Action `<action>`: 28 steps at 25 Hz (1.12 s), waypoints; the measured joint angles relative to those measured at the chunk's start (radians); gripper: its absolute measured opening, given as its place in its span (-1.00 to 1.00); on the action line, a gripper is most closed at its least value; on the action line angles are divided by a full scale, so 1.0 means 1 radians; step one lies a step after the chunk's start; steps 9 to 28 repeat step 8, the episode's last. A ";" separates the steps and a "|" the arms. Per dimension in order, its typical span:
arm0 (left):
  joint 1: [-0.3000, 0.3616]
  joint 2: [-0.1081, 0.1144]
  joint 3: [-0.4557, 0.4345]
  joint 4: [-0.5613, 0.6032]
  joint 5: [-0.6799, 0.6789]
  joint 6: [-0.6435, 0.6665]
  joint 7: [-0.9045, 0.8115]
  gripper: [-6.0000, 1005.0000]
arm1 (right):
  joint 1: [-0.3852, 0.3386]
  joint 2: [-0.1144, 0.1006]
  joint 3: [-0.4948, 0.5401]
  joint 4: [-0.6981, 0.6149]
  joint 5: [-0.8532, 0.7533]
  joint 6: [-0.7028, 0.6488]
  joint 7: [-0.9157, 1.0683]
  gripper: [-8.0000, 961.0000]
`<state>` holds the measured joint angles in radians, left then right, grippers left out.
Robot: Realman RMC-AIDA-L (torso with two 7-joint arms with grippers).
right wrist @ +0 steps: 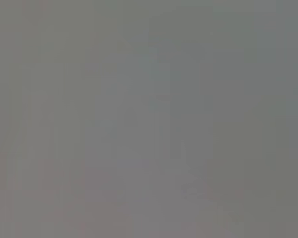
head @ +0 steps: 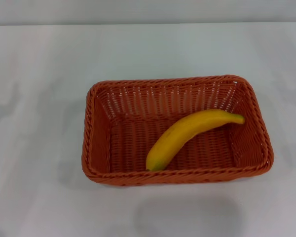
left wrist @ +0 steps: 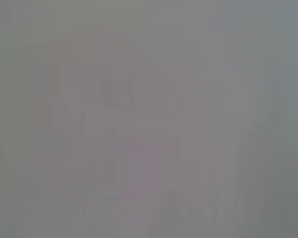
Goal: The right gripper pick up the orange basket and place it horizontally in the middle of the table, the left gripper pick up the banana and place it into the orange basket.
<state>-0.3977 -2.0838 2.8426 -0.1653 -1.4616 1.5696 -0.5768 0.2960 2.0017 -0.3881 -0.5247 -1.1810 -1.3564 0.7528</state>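
One banana (head: 190, 134) lies diagonally inside the orange basket (head: 96, 163), which sits lengthwise across the middle of the white worktop (head: 34, 74). Neither tool appears in any view, so their state cannot be told; both wrist views show only featureless grey.

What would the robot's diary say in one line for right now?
banana: lying inside basket | basket: lengthwise across middle of table | left hand: not in view | right hand: not in view | task: looks done

head: overhead, table (head: 34, 74) | wrists: blank grey, nothing shared
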 joint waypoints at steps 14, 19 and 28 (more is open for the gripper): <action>0.029 -0.001 -0.002 0.091 -0.095 -0.006 0.088 0.78 | 0.016 -0.002 -0.002 0.049 0.058 -0.030 -0.068 0.42; 0.029 -0.001 -0.002 0.091 -0.095 -0.006 0.088 0.78 | 0.016 -0.002 -0.002 0.049 0.058 -0.030 -0.068 0.42; 0.029 -0.001 -0.002 0.091 -0.095 -0.006 0.088 0.78 | 0.016 -0.002 -0.002 0.049 0.058 -0.030 -0.068 0.42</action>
